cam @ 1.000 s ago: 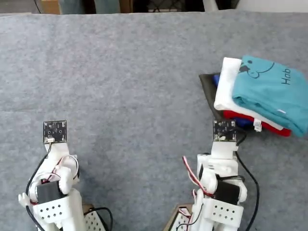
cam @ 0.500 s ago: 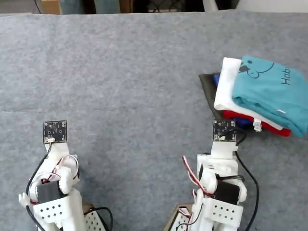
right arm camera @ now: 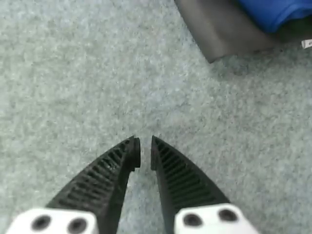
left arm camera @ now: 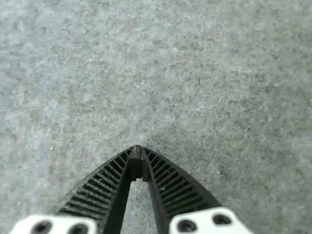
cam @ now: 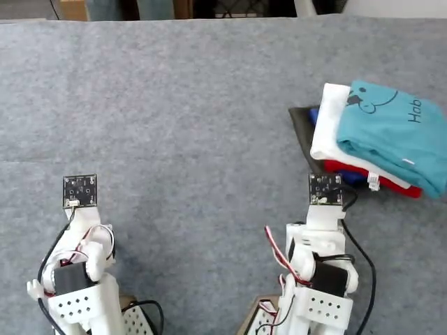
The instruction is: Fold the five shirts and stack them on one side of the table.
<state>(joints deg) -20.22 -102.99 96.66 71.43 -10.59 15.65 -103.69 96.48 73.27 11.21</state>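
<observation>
A stack of folded shirts lies on the grey table at the right side: a teal shirt (cam: 391, 132) on top, under it a white one (cam: 328, 125), then a red one (cam: 349, 169), a blue one (cam: 353, 179) and a dark one (cam: 302, 129) at the bottom. My right arm (cam: 323, 244) is drawn back just in front of the stack. Its gripper (right arm camera: 145, 146) hangs shut over bare felt, with the dark shirt's corner (right arm camera: 224, 29) and the blue shirt (right arm camera: 273, 12) ahead of it. My left arm (cam: 77, 244) is drawn back at the near left, its gripper (left arm camera: 137, 156) shut on nothing.
Grey felt table cover (cam: 174, 105) spreads bare across the left and middle. The far table edge (cam: 209, 19) borders a dark room with furniture. Both arm bases (cam: 84, 307) stand at the near edge with cables beside them.
</observation>
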